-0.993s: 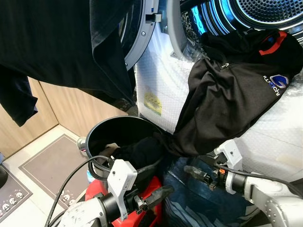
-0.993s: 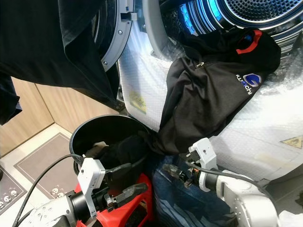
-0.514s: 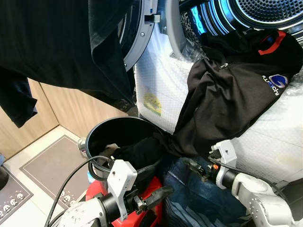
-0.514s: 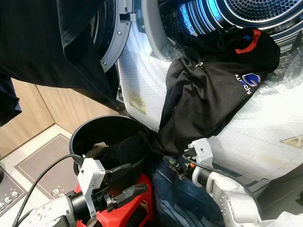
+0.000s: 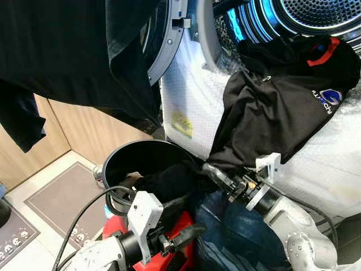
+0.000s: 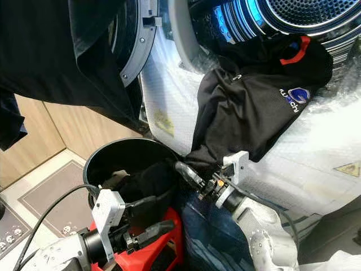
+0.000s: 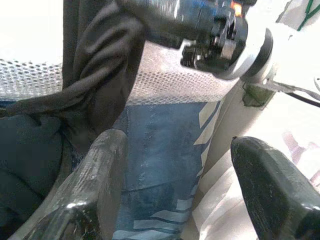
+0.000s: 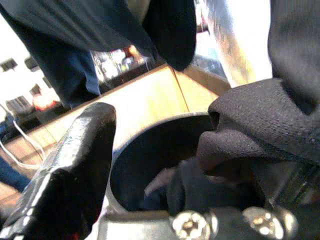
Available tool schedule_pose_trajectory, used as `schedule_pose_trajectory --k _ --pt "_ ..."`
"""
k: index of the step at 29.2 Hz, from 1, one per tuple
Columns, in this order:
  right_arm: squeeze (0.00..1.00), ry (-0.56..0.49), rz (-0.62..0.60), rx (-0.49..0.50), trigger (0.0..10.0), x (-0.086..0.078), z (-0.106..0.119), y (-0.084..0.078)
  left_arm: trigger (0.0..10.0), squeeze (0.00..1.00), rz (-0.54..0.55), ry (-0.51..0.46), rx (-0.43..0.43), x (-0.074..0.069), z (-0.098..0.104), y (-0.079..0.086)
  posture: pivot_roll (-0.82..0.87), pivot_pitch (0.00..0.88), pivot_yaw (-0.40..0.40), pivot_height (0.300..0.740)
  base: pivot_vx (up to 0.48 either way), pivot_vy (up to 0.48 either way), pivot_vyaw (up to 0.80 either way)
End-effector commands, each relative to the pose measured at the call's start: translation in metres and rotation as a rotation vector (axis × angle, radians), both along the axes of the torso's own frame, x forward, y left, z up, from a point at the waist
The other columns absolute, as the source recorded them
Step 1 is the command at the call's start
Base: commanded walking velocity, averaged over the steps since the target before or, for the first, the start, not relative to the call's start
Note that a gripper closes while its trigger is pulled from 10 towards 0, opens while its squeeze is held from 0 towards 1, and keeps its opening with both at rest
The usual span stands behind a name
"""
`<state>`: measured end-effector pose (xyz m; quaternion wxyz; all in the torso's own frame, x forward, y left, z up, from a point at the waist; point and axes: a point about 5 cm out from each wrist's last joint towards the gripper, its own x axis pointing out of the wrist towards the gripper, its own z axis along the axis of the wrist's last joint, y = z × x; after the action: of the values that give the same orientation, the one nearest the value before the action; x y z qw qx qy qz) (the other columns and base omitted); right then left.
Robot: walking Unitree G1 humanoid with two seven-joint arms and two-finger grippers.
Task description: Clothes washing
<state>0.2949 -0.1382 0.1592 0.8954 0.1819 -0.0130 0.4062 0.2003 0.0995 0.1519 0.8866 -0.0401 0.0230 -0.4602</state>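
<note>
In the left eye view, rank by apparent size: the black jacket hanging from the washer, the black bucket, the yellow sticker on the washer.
1. black jacket, the largest of the three
2. black bucket, partly hidden by clothes and the left gripper
3. yellow sticker, by far the smallest

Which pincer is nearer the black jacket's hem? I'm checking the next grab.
Right. The right pincer is at the black jacket hem; the left pincer hovers lower, beside the bucket.

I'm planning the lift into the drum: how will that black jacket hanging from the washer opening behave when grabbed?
Probably floppy: the black jacket drapes in folds down the washer front. Its lower end trails into the black bucket, so it may drag. The right hand sits at its hem.
</note>
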Motion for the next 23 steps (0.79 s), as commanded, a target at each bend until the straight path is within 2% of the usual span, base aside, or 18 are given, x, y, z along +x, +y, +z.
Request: schedule_pose_trajectory --k 1,6,8,10,11,12,13,23 --pt "0.00 -0.058 0.011 0.038 10.0 0.001 0.014 0.002 10.0 0.00 -0.017 -0.008 0.007 -0.002 0.001 -0.002 0.04 0.070 -0.031 0.740 0.000 0.000 0.00" --pt "0.00 -0.044 0.002 0.064 10.0 0.005 0.016 0.010 10.0 0.00 -0.019 -0.010 0.009 -0.002 0.002 -0.001 0.04 0.065 -0.032 0.740 0.000 0.000 0.00" --pt "0.00 0.006 0.001 0.015 10.0 0.006 0.008 0.014 10.0 0.00 -0.021 -0.011 0.010 -0.002 0.002 -0.002 0.05 0.062 -0.033 0.740 0.000 0.000 0.00" --pt "0.00 0.028 -0.001 0.008 10.0 0.006 0.005 0.015 10.0 0.00 -0.021 -0.012 0.010 -0.002 0.002 -0.002 0.05 0.063 -0.035 0.740 0.000 0.000 0.00" --pt "0.00 0.052 -0.004 -0.004 6.1 0.006 0.002 0.015 10.0 0.00 -0.021 -0.012 0.010 -0.002 0.002 -0.002 0.05 0.063 -0.035 0.740 0.000 0.000 0.00" --pt "0.00 0.072 -0.018 -0.019 3.4 0.007 -0.001 0.014 10.0 0.00 -0.020 -0.012 0.011 -0.002 0.002 -0.001 0.05 0.064 -0.036 0.740 0.000 0.000 0.00" --pt "0.00 0.092 -0.030 -0.037 0.0 0.007 -0.005 0.013 10.0 0.00 -0.019 -0.013 0.012 -0.002 0.002 -0.001 0.05 0.064 -0.036 0.740 0.000 0.000 0.00" --pt "0.00 0.110 -0.047 -0.047 0.0 0.006 -0.006 0.007 10.0 0.00 -0.018 -0.018 0.010 -0.001 0.004 0.000 0.05 0.071 -0.032 0.740 0.000 0.000 0.00"
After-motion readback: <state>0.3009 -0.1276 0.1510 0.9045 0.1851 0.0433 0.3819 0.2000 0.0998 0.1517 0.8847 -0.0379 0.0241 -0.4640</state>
